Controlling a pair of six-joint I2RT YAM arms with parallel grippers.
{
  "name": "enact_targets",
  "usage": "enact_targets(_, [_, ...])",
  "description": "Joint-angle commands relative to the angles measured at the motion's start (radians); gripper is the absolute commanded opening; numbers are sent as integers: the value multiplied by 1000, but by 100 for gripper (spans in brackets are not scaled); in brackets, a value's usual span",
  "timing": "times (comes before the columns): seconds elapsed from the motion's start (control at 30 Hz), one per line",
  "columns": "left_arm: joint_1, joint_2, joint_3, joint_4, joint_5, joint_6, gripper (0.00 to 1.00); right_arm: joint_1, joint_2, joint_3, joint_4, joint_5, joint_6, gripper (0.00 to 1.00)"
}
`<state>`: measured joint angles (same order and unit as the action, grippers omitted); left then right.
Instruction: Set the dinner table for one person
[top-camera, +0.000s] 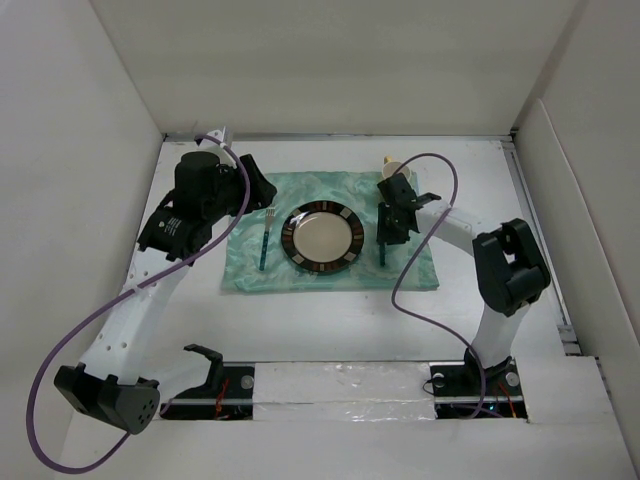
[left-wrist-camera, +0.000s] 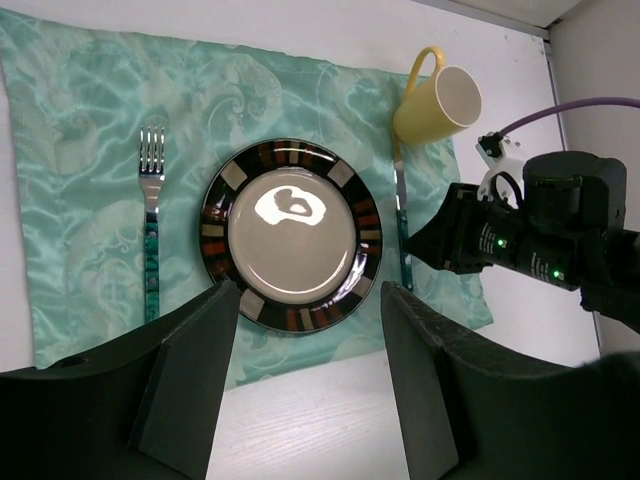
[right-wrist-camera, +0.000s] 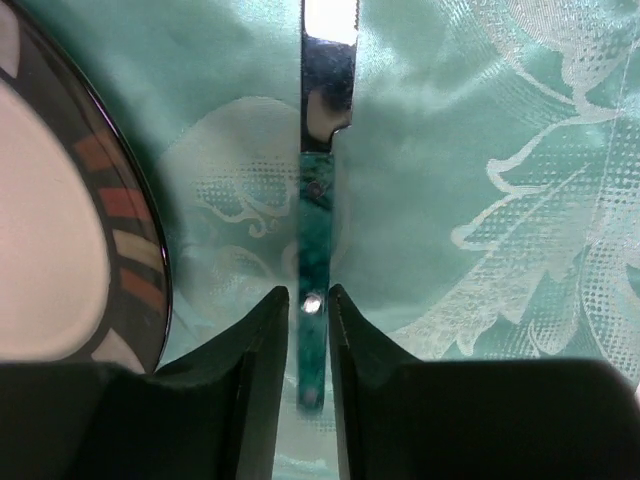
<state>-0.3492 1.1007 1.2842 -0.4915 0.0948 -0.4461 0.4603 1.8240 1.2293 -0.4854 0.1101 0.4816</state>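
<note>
The dinner table (top-camera: 330, 330), a broad matte-white top walled by upright white panels (top-camera: 330, 70), lies ahead of your arms with a mottled sea-green cloth mat (left-wrist-camera: 80, 120) at its middle, its glossy weave figured with pale leaf scrolls. A round plate (left-wrist-camera: 292, 235) sits at the mat's centre, cream in the well and ringed by a dark band of rust, tan and grey blocks. To its left lies a steel fork (left-wrist-camera: 152, 220) with a green marbled handle; to its right, a matching knife (right-wrist-camera: 318, 200), with a yellow mug (left-wrist-camera: 440, 100) at its far end. Your right gripper (right-wrist-camera: 308, 295) has its black fingers flanking the knife's handle so closely that you cannot tell whether they pinch it. Your left gripper (left-wrist-camera: 310, 300) hangs above the setting, jaws spread wide around nothing. White tabletop borders the mat on all sides, and a purple cable (top-camera: 60, 350) trails from each arm.
</note>
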Motion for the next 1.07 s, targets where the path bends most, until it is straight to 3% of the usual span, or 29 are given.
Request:
enact_targets(0.0, [3,-7,13,5,-21,17,56,12,-11,18,7,26,9,36])
enact_targets(0.07, [3,-1,30,4,-33,20,55,32,-44,27,-8,40,-1,41])
enact_targets(0.1, [3,2,35,1,-38,20,55,32,-61,30,-33,48,-6,51])
enact_targets(0.23, [3,13,102,-15,-67,27,56,52,-190,59,-134,62,-31,65])
enact_targets(0.4, [3,28,196,-39,-84,27,59,63,-432,223,-297,42,-67,70])
enact_targets(0.5, [3,45,283,-38,-86,27,59,23,-546,350,-274,72,-74,70])
enact_targets(0.57, [3,47,377,-38,-145,27,59,-15,-632,409,-251,83,-81,100])
enact_targets(0.67, [3,31,478,-22,-213,26,65,-84,-727,506,-222,175,-54,100])
enact_targets(0.8, [3,-50,509,4,-286,40,69,-156,-891,412,-49,218,-40,100])
enact_targets(1.03, [3,-180,324,59,-383,47,72,-201,-913,285,-88,137,0,100])
